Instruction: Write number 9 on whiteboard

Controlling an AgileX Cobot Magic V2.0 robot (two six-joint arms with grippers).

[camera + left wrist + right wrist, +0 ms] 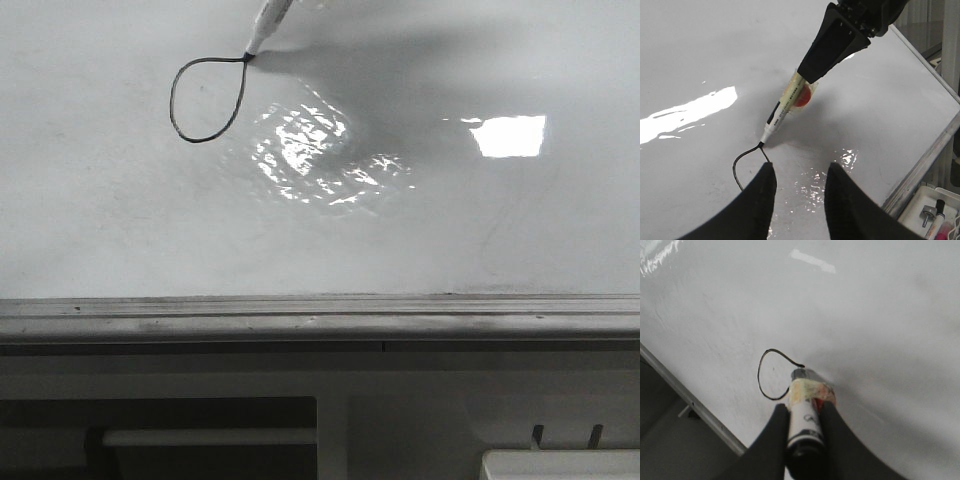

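Observation:
The whiteboard [450, 230] fills the front view, with its grey ledge [320, 315] along the lower edge. The number 9 [173, 105] shows as a thin black teardrop loop at the upper left. The white marker pen [265, 22] touches the board with its tip at the loop's upper right corner. My right gripper [804, 412] is shut on the marker [804, 427], and the loop [760, 377] lies just beyond the tip. My left gripper [799, 172] is open and empty, hovering over the board near the loop [736, 165]. It sees the marker [782, 112] and the right gripper [837, 42].
Bright glare patches [320, 150] lie on the middle of the board. A tray with spare markers [935, 220] sits beyond the board's ledge in the left wrist view. A white tray [560, 465] shows at the lower right of the front view.

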